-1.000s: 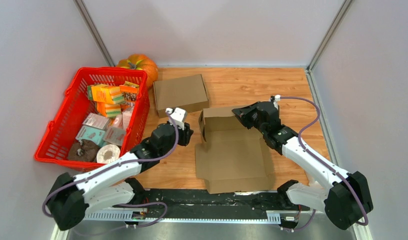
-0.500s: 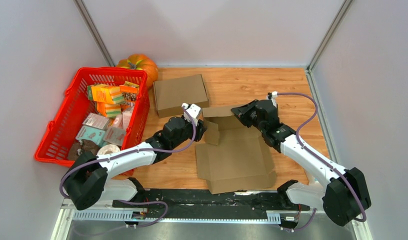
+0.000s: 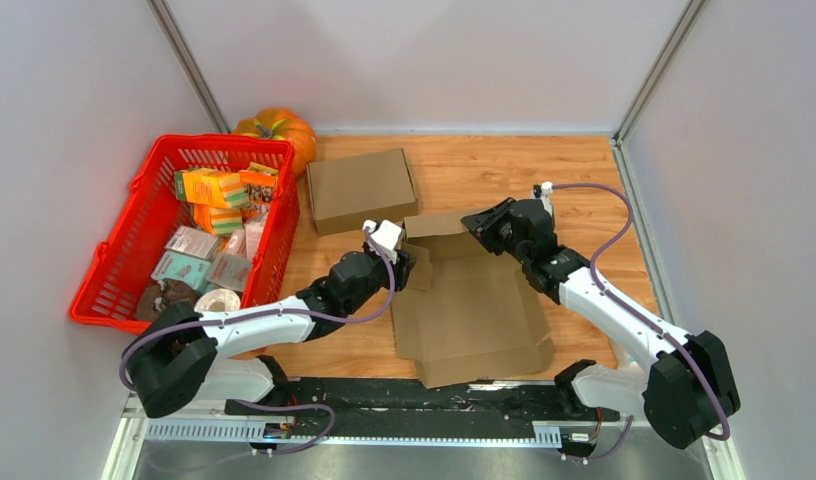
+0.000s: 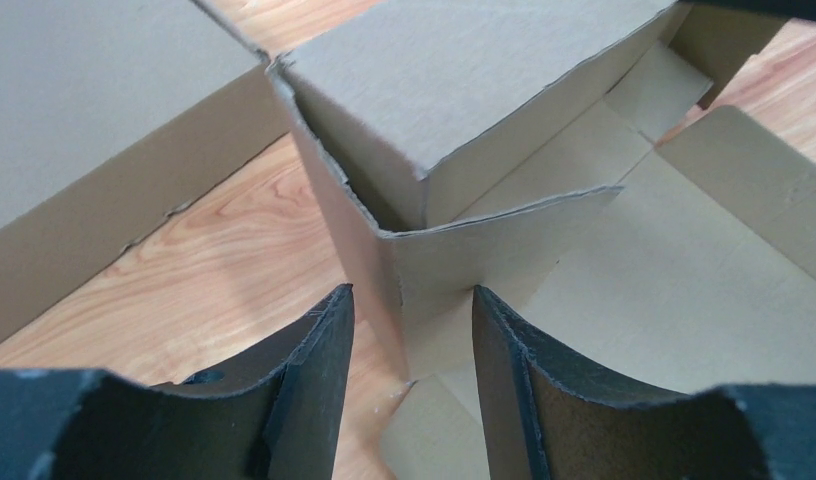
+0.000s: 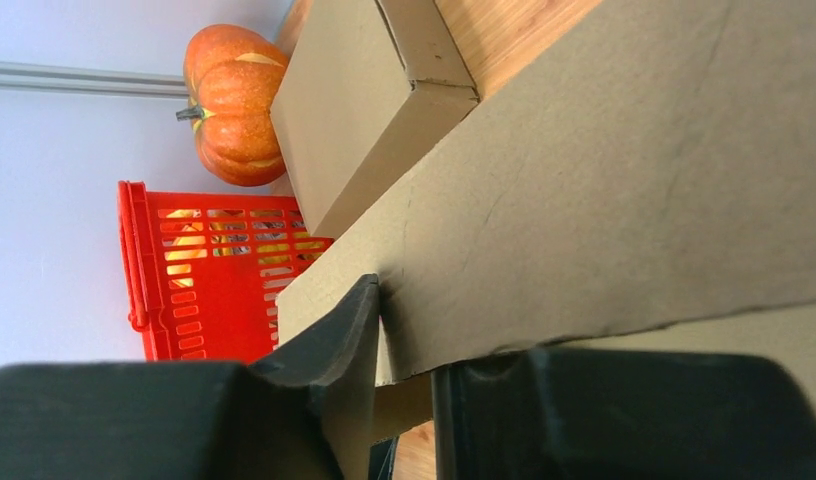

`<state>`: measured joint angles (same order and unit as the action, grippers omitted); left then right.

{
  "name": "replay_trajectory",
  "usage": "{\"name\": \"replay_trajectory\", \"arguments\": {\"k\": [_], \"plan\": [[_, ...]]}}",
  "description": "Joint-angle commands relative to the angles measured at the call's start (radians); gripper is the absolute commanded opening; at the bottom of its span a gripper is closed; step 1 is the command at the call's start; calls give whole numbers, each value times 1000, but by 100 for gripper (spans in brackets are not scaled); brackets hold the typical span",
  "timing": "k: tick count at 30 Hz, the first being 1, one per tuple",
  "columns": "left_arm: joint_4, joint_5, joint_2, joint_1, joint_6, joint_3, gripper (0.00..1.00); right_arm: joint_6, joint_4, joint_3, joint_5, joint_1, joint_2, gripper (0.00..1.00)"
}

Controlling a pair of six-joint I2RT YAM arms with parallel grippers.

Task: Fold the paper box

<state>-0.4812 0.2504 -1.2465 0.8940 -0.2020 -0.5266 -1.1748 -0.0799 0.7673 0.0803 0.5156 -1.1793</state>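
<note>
Wood-grain table (image 3: 524, 170) between white walls, and your paper box (image 3: 474, 310) lies near the middle of it, mostly flat and open, its big panel spread toward the arm bases. Along the far edge the back flap stands up, and at the left a short side flap is raised too, meeting the back one at a corner. Your left gripper (image 3: 412, 262) is right at that left side: in the wrist view the two dark fingers (image 4: 319, 380) straddle the upright side flap, one on the outside over the wood, one on the inside over the box floor. The jaws stand moderately apart, with a sliver of daylight on each side of the cardboard, so no squeeze there. Your right gripper (image 3: 476, 225) is at the far edge, reaching in from the right, and its wrist view shows the back flap running between the fingers (image 5: 349, 340) with the jaws slightly open around the cardboard. Behind the paper box, just beyond the left gripper, sits a closed cardboard box (image 3: 359, 188), apart from the one you're working. A red basket (image 3: 102, 270) full of small packages fills the left side of the table, and an orange pumpkin (image 3: 279, 130) sits in the far corner behind it.
</note>
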Motion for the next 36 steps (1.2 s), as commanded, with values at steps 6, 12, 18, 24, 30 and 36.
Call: {"name": "replay_trajectory", "arguments": {"k": [6, 12, 18, 24, 30, 36], "plan": [[-86, 72, -25, 0, -4, -24, 55, 83, -63, -25, -11, 4, -28, 15], [-129, 35, -22, 0, 1, -36, 57, 90, -78, -17, 10, 4, -33, 13], [-120, 29, 42, -1, 41, 27, 56, 139, -64, -25, 19, 1, -5, 24], [-91, 67, -23, -1, 24, -36, 58, 119, -51, -42, 16, 1, -22, 12], [-102, 134, -102, 17, 3, -90, 59, 113, -46, -49, 36, 3, -42, 11], [-105, 360, -142, 72, 61, -113, 58, 101, 9, -102, 24, 3, -45, 11]]}}
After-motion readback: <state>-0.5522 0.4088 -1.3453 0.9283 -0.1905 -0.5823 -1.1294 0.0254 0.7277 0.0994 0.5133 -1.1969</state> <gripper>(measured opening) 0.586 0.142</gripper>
